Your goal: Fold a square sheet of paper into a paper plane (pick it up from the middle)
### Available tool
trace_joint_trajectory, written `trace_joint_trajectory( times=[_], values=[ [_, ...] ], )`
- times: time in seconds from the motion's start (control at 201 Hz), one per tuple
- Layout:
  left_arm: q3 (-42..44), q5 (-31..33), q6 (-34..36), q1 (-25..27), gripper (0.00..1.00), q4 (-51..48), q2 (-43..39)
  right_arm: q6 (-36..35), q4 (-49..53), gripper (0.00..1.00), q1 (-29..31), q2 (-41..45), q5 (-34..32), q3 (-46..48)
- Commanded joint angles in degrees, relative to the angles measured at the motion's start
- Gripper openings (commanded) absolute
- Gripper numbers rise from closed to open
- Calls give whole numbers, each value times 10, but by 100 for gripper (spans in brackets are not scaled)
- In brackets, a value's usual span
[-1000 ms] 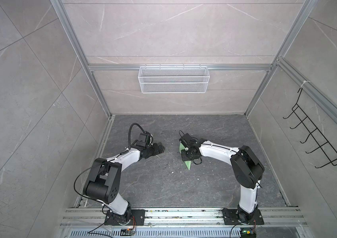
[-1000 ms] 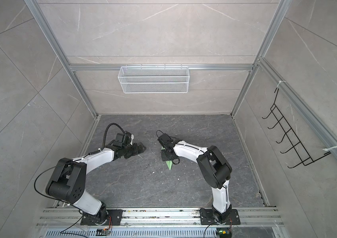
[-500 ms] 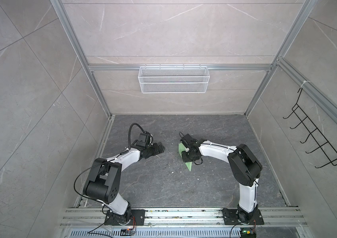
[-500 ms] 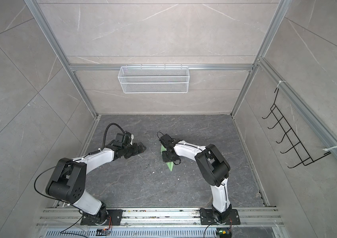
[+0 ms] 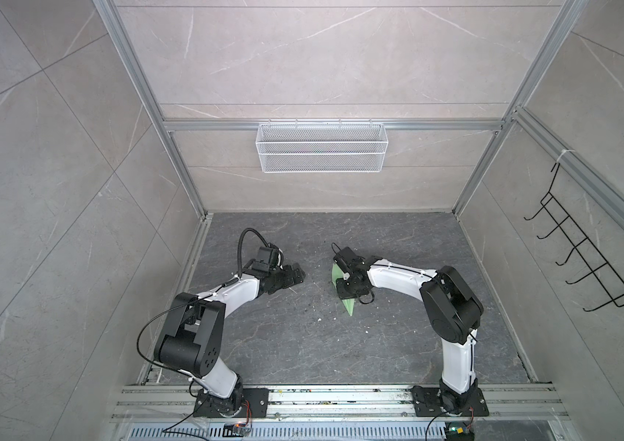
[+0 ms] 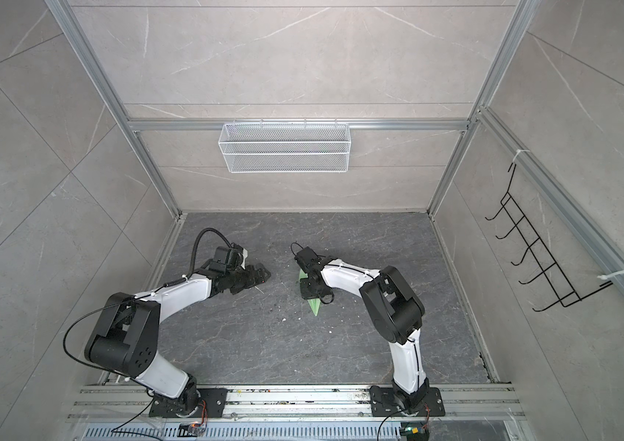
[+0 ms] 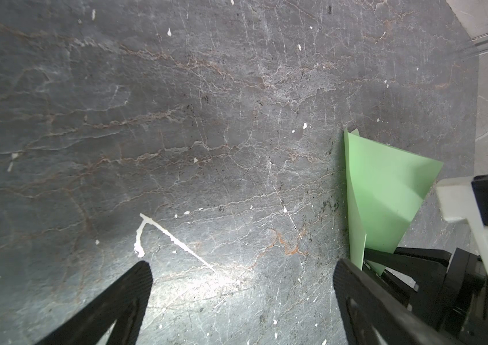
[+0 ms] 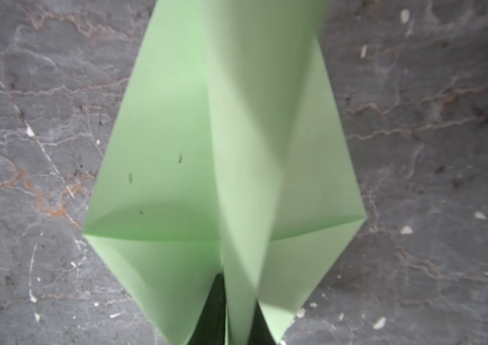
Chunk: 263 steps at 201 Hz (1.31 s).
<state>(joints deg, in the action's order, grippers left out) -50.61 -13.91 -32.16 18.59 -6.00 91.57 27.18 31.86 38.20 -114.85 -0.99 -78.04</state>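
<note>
Holding paper plane (image 5: pixel 348 305), right jaws seemingly shifted.

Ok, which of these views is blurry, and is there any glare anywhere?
Right wrist view: the paper plane fills the frame, its raised centre fold soft and smeared, the stone floor sharper. Left wrist view: a bright glare patch on the floor between the open fingers of the left gripper; the plane is crisp. Both top views: even light, sharp, no glare.
</note>
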Motion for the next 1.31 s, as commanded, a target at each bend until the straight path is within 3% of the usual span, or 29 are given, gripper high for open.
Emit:
trace_joint_trajectory(
  times=[0.0,0.264,0.503,0.881,1.075,1.304],
  values=[
    [-16,6,2,-4,97,-6,-8,5,12,10,-17,-9,-28,-35],
    [-15,20,7,-14,98,-22,-39,-29,47,9,-76,-115,-23,-210],
    [-7,25,10,-22,98,-32,-57,-45,103,11,-88,-202,-25,-338],
    [-2,24,10,-25,98,-31,-57,-42,115,23,-89,-243,-45,-360],
    [-2,26,10,-26,98,-30,-59,-35,114,25,-89,-254,-44,-358],
    [-21,31,15,-28,99,-39,-68,-26,115,32,-88,-181,-49,-377]
  ],
)
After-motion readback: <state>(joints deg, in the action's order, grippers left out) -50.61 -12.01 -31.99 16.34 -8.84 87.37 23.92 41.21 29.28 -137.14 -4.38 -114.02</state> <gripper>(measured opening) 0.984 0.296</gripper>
